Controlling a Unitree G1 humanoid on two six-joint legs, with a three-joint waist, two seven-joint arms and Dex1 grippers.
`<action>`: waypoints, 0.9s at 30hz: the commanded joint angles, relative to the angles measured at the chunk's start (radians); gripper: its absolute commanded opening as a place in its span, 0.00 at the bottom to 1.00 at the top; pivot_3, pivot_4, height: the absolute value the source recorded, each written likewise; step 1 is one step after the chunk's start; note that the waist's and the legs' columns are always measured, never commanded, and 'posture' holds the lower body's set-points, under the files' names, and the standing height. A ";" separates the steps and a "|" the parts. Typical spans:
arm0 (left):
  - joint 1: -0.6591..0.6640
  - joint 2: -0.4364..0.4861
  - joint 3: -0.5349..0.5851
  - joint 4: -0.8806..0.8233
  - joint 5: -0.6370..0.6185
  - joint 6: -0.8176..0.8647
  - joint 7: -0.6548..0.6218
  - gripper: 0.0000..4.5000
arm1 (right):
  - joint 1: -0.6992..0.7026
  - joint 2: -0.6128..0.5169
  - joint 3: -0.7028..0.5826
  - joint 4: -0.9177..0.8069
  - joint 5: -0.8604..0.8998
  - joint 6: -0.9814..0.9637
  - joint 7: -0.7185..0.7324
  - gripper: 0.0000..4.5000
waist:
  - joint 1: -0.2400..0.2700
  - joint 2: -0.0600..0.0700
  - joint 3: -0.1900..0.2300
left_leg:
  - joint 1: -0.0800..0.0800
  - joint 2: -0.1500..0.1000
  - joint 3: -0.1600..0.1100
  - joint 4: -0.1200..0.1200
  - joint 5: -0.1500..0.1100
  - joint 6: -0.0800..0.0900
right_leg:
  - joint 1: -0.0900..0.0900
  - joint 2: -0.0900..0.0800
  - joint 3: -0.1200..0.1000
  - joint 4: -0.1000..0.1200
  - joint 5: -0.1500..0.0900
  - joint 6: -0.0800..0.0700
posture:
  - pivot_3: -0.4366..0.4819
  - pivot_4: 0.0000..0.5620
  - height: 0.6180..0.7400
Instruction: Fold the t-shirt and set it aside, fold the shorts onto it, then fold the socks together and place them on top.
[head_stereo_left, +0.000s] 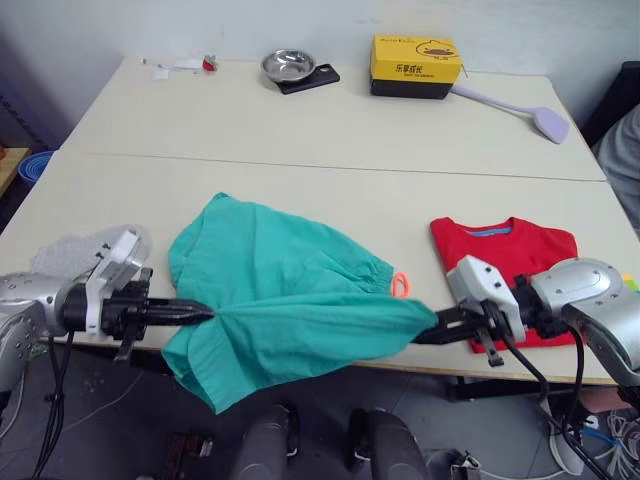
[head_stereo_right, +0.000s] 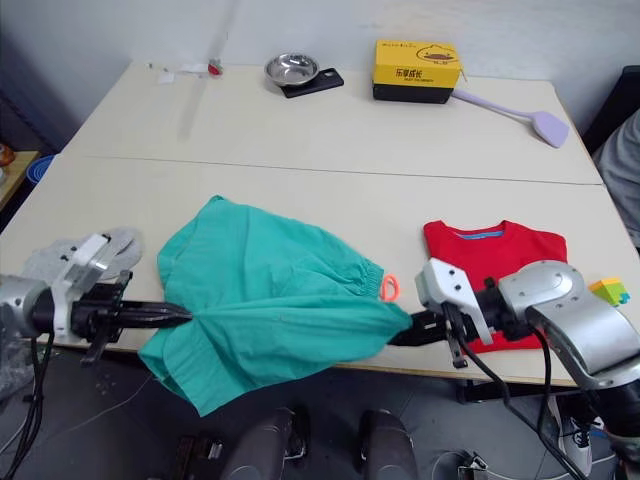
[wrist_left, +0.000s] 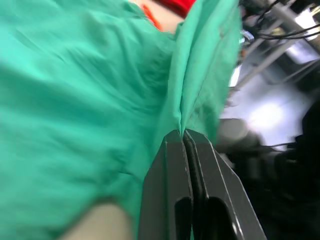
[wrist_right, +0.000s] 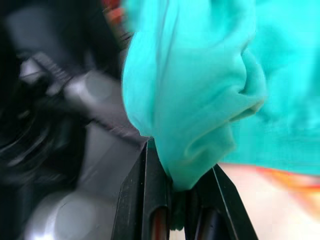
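Currently mid-fold on the shorts (head_stereo_left: 280, 300). Far left: the socks (head_stereo_left: 75, 252), pale grey knit, soft and lumpy, lying untouched on the surface (head_stereo_left: 320, 125) near its front edge. Next, left gripper (head_stereo_left: 205, 313), jaws clamped tight on a bunched corner of teal-green cloth. Centre: thin, smooth, loosely wrinkled fabric, half spread on the surface and half drooping off the front edge, drawn between both arms; gathered elastic waist toward the right, with a loop of neon-orange drawstring (head_stereo_left: 399, 283) peeking out just beside it. Then right gripper (head_stereo_left: 430, 325), jaws likewise pinched on the opposite corner. Far right: the t-shirt (head_stereo_left: 505, 265), bright red cotton, already a neat flat rectangle with a blue inner collar. Judged next: carrying both pinched corners together away from the edge to double the cloth over, keeping tension even so nothing slides off, before moving the bundle onto the red stack.
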 joint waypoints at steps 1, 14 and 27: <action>-0.170 -0.073 -0.026 0.165 0.104 -0.144 0.069 0.00 | -0.115 0.115 -0.040 0.092 -0.057 0.005 -0.192 0.00 | -0.002 0.000 0.000 | 0.000 0.000 0.001 0.000 0.002 0.003 | 0.000 0.000 0.000 0.001 0.000 0.000 | 0.48 0.27 1.00; -0.577 -0.222 -0.103 0.698 0.346 -0.490 0.106 0.00 | -0.269 0.295 -0.019 0.289 -0.201 -0.009 -0.381 0.00 | -0.007 -0.003 0.000 | -0.003 0.000 0.008 0.003 0.007 0.007 | -0.007 0.008 0.003 0.011 0.002 0.001 | 0.48 0.27 1.00; -0.205 -0.128 0.037 0.401 0.250 -0.556 -0.031 0.78 | 0.078 0.145 -0.062 0.023 -0.129 -0.036 -0.187 0.60 | -0.014 -0.006 0.000 | -0.003 0.001 0.013 0.003 0.005 0.008 | -0.013 0.001 0.012 0.013 0.002 0.001 | 0.48 0.27 1.00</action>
